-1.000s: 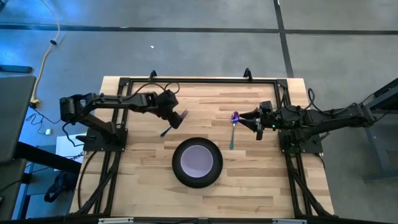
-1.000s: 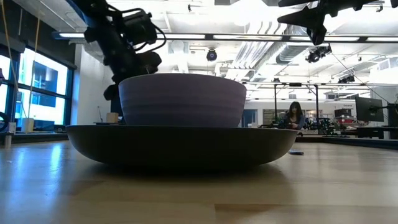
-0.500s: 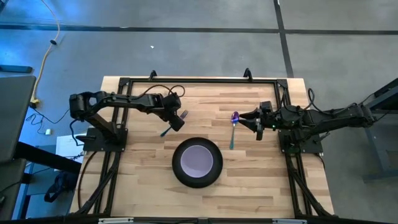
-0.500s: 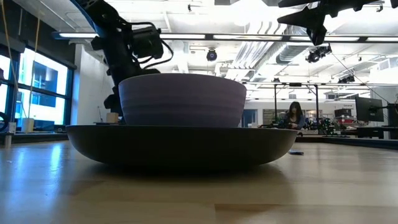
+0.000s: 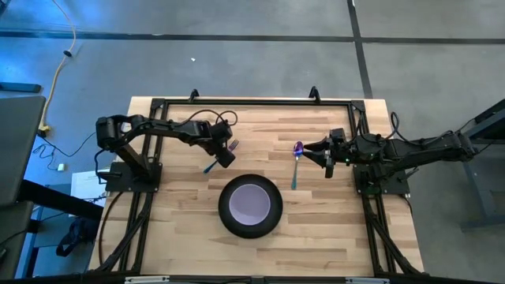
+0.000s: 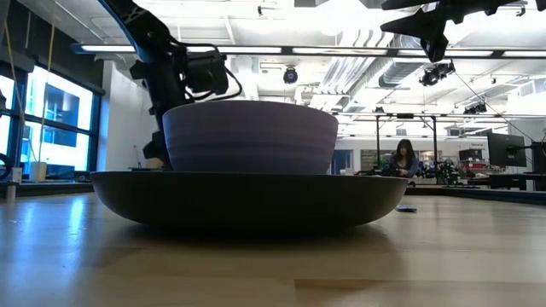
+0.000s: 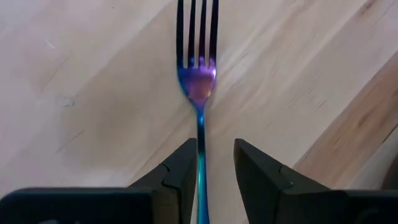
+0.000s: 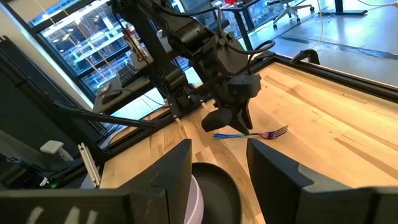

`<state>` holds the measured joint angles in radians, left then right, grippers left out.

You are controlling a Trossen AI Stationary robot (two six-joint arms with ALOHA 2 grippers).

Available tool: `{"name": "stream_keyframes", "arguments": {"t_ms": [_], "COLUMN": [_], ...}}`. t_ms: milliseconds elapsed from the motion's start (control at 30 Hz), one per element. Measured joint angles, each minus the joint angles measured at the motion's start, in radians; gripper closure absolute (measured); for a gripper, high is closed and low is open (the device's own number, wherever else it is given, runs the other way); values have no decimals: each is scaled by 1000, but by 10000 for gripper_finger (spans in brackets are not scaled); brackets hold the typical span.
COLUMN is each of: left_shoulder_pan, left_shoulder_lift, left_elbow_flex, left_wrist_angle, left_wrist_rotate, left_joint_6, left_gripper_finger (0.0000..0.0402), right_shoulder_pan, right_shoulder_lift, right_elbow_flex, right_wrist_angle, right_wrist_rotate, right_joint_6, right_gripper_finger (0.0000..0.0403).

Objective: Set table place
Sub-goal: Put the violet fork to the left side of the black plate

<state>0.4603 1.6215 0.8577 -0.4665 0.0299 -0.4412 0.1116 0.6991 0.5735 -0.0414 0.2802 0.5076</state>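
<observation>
The purple-and-teal fork [image 7: 198, 81] lies flat on the light wood table [image 5: 316, 229], left of centre. My left gripper [image 7: 216, 149] points steeply down over it, open, one finger on each side of the fork's handle [image 8: 227, 135]. The matching spoon [image 5: 297, 162] lies flat right of centre. Just to its right my right gripper [image 5: 322, 154] hangs raised and open [image 8: 219, 149], with nothing between its fingers. The lavender bowl [image 5: 251, 202] stands inside the round black plate [image 5: 225, 207] near the table's middle.
A black metal rail frame [image 5: 252, 103] runs round the tabletop, and both arm bases stand on its sides. Bare wood lies on either side of the plate and toward the near edge. In the low view the plate [image 6: 247, 200] and bowl [image 6: 249, 136] hide my left gripper's fingertips.
My left gripper has come down toward the fork and a little toward the table's middle, its arm stretching out. It stays open. The fork, spoon, plate and bowl have not moved.
</observation>
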Motion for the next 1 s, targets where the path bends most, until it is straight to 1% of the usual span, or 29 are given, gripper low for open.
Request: {"name": "stream_keyframes", "arguments": {"t_ms": [233,800,1000], "left_shoulder_pan": [1,13,12], "left_shoulder_lift": [0,0,0], "left_elbow_flex": [0,0,0], "left_wrist_angle": [8,28,23], "left_wrist_rotate": [-24,-4,-14], "left_joint_6": [15,26,32], "left_gripper_finger": [307,307,307], "right_shoulder_pan": [0,0,0], "right_shoulder_lift": [0,0,0], "right_elbow_flex": [0,0,0], "right_wrist_angle": [0,0,1], "right_wrist_rotate": [0,0,0], "right_joint_6": [0,0,0], "right_gripper_finger": [256,256,256]}}
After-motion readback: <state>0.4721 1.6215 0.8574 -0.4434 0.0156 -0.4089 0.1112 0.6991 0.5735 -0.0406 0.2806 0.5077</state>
